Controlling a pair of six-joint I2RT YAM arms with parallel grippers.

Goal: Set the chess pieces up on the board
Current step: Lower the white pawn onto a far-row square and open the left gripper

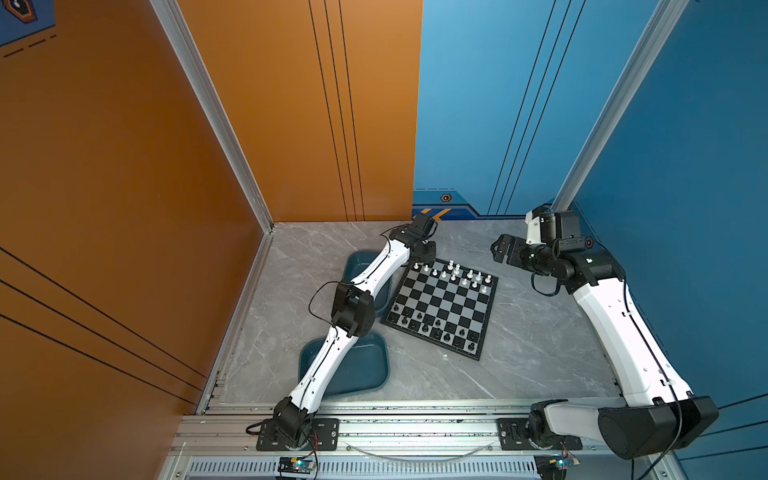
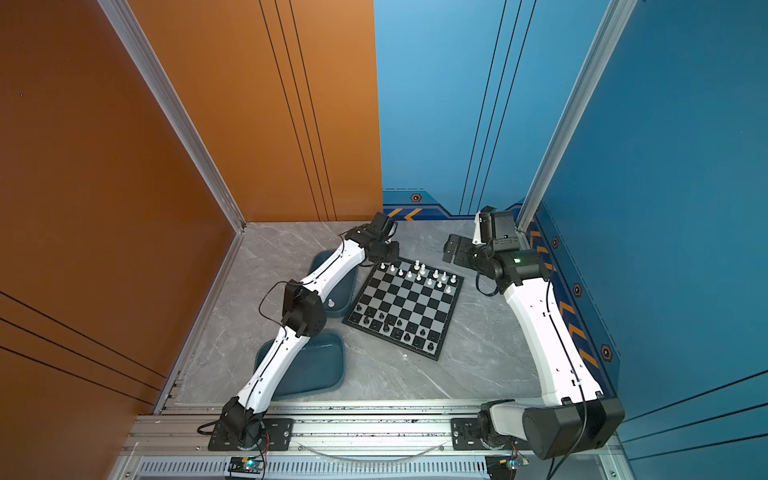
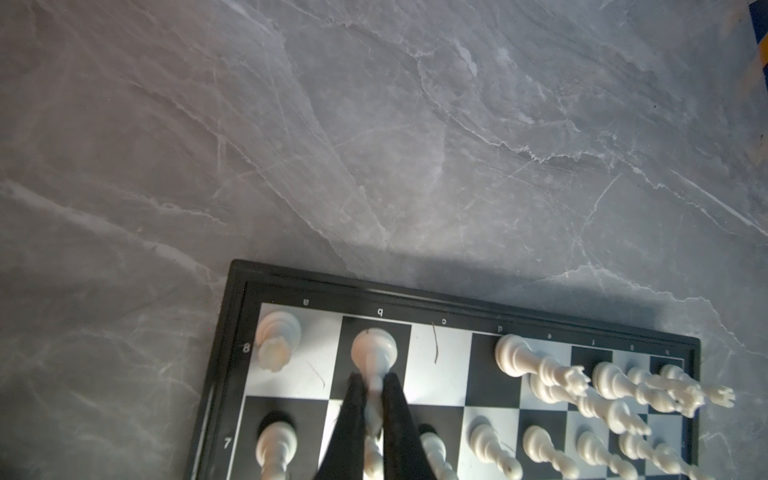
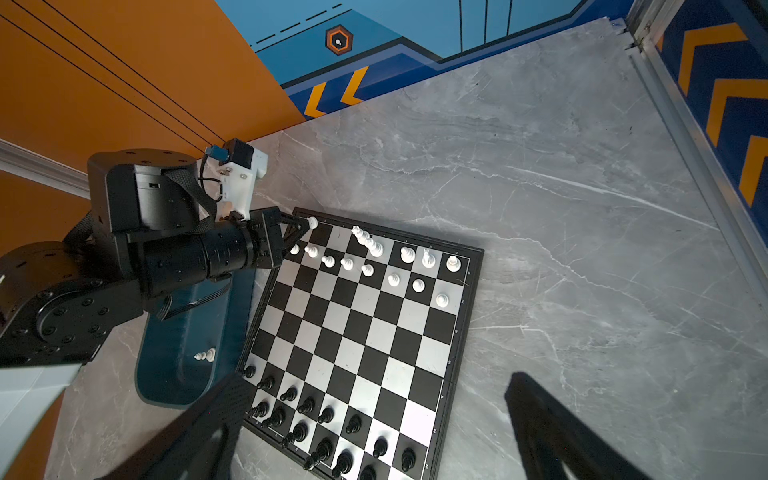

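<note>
Big picture first: the grey marble table (image 1: 540, 353), with the board (image 1: 446, 305) lying skewed on it. Black pieces (image 4: 326, 413) line the near two rows and whites the far two.

The left gripper (image 3: 375, 380) is out at the board's far left corner, jaws pinched almost together on the stem of a white piece (image 3: 373, 353). Its round base is over the dark second square of the back row. Whether it's down or just above, I can't tell. The right gripper (image 1: 503, 249) hangs beyond the board's far right corner, jaws spread wide, nothing in them.

This looks like the set-down. To do it well, I'd say keep the piece upright and the base centred in the square. Then part the jaws only a little and lift straight up. It's tight here: the corner piece (image 3: 277, 343) stands just beside, and the pawns (image 3: 275, 444) of the next row sit close under the fingers. Any sideways drift on the way out could topple one. The light square (image 3: 440, 357) on the other side is bare, so there's room that way.

Now the trays, both teal, left of the board. In the near tray (image 1: 365, 370), no piece shows in the part the arm leaves uncovered. The far tray (image 4: 174, 365), just beside the board's left edge, holds a lone white piece (image 4: 205, 355) lying on its side. My guess is it's bound for that bare square.
</note>
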